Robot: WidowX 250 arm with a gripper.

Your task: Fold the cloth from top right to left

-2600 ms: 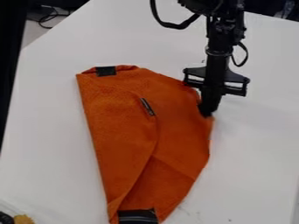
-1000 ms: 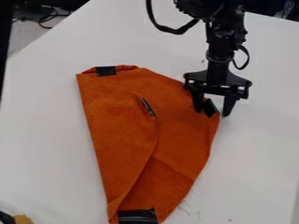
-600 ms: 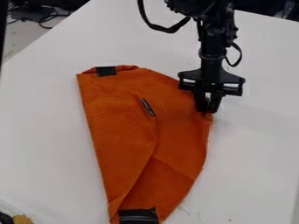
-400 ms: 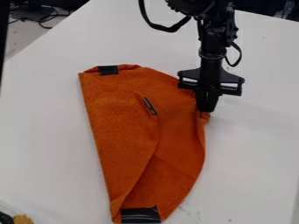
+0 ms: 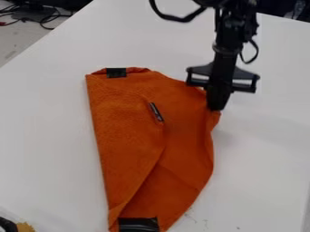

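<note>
Camera view, orange cloth (partly folded), white table, gripper fingers clamped on the cloth's right edge

Pincer closed, higher, cloth (just one corner) lifted

Gripper hangs down (fingers together)

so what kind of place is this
Probably a lab or workshop: a robot arm with a gripper over a white table, an orange cloth, and loose cables behind.
</note>
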